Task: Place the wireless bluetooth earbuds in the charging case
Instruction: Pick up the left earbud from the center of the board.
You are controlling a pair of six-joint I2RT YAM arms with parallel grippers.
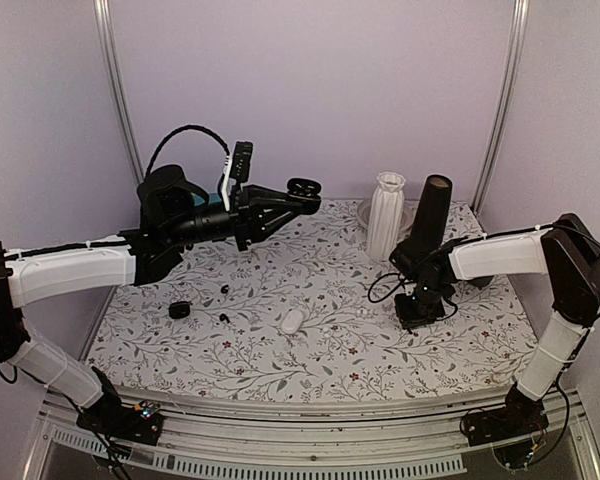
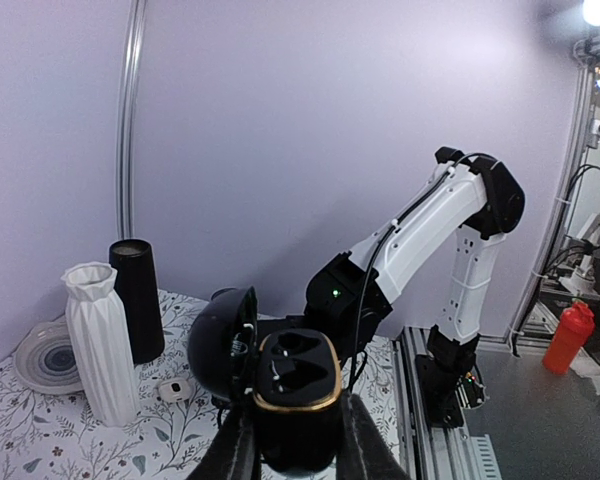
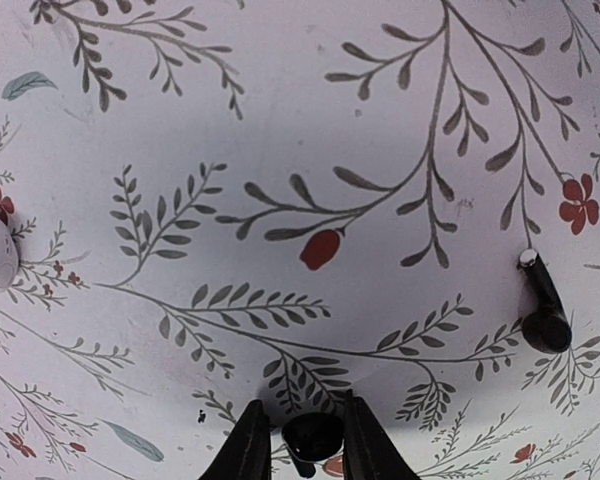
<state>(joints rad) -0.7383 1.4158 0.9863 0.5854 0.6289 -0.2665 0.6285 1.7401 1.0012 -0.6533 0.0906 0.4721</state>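
Note:
My left gripper (image 2: 298, 445) is shut on the black charging case (image 2: 298, 378), held upright in the air. Its lid (image 2: 223, 345) is swung open to the left, and both gold-rimmed wells look empty. From above, the case (image 1: 302, 187) hangs over the back of the table. My right gripper (image 3: 307, 445) is low over the table and closing on one glossy black earbud (image 3: 313, 436). A second earbud (image 3: 543, 308) lies on the cloth to its right. In the top view the right gripper (image 1: 418, 312) points down at mid-right, hiding the bud it is closing on.
A white ribbed vase (image 1: 385, 213), a black cylinder (image 1: 431, 212) and a plate (image 1: 363, 210) stand at the back. A white case (image 1: 292, 321), a small black case (image 1: 179, 310) and two tiny black buds (image 1: 225, 290) lie on the floral cloth at left centre.

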